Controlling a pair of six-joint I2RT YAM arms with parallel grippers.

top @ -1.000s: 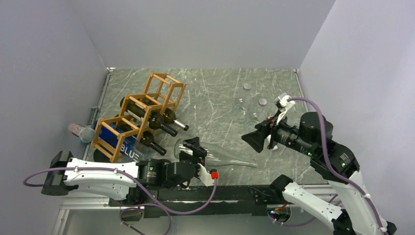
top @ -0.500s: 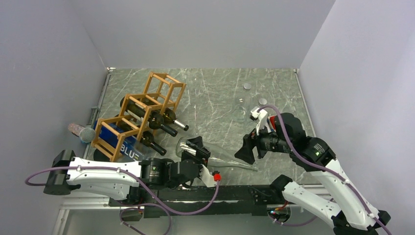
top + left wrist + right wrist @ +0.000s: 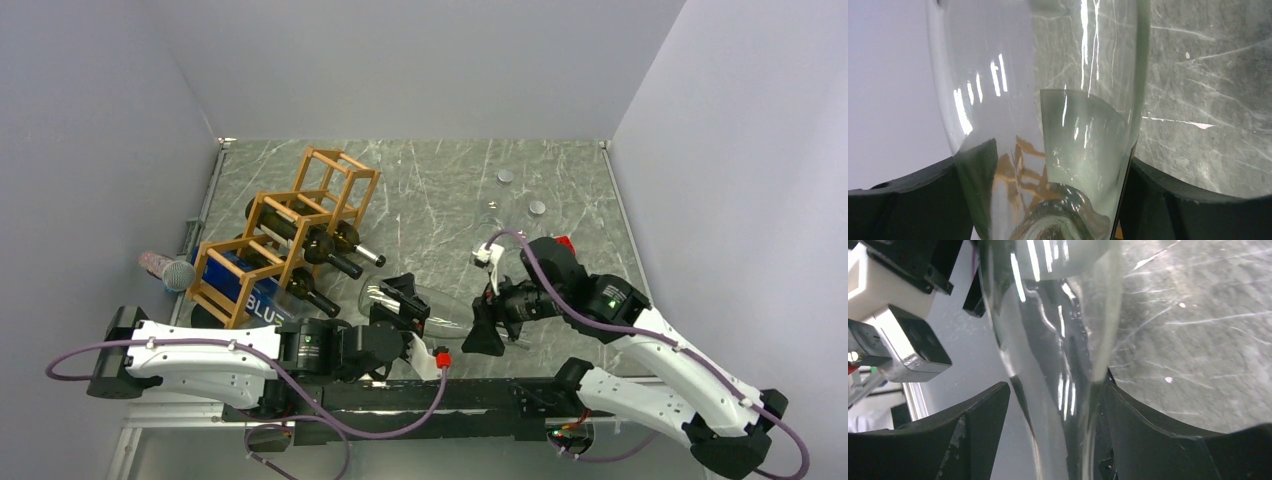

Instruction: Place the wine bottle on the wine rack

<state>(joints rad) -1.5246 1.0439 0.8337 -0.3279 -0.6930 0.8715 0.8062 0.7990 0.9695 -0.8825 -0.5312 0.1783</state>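
Top external view: the wine bottle (image 3: 450, 312) is held on its side above the grey marbled table (image 3: 430, 190) near the front edge, just right of the wine rack (image 3: 290, 235) and apart from it. Its long axis runs left to right, the broad base toward the rack and the thin neck pointing right and slightly toward the arms. It is clear, colourless glass with bright streaks of reflection, and the table shows through it.

The left arm lies low along the front edge, reaching right. The left gripper (image 3: 405, 303) clasps the bottle's wide body, with a finger pressed against each side in the left wrist view (image 3: 1055, 160). The right arm bends in from the right with its forearm reaching left. The right gripper (image 3: 483, 328) straddles the bottle where it narrows; in the right wrist view (image 3: 1057, 385) the glass (image 3: 1058, 340) sits between both fingers, but I cannot tell whether they clamp it.

The rack carries dark bottles (image 3: 320, 245) in its cells.
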